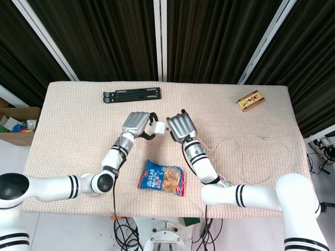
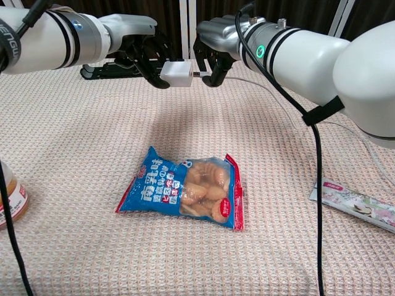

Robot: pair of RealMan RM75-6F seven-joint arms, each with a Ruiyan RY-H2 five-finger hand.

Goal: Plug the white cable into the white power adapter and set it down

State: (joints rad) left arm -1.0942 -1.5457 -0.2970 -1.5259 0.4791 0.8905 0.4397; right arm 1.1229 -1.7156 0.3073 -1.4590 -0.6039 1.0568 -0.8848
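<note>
the left hand (image 2: pixel 145 52) grips the white power adapter (image 2: pixel 176 73) up above the table (image 2: pixel 74 154), a small glossy cube with rounded edges, fingers wrapped round its back. right beside it the right hand (image 2: pixel 213 52) pinches the plug end of the white cable (image 2: pixel 271 102), metal tip meeting the adapter's face; how far it sits in, i cannot tell. the thin cable trails off to the right across the woven cloth. below the hands lies a blue snack bag (image 2: pixel 182 188).
</note>
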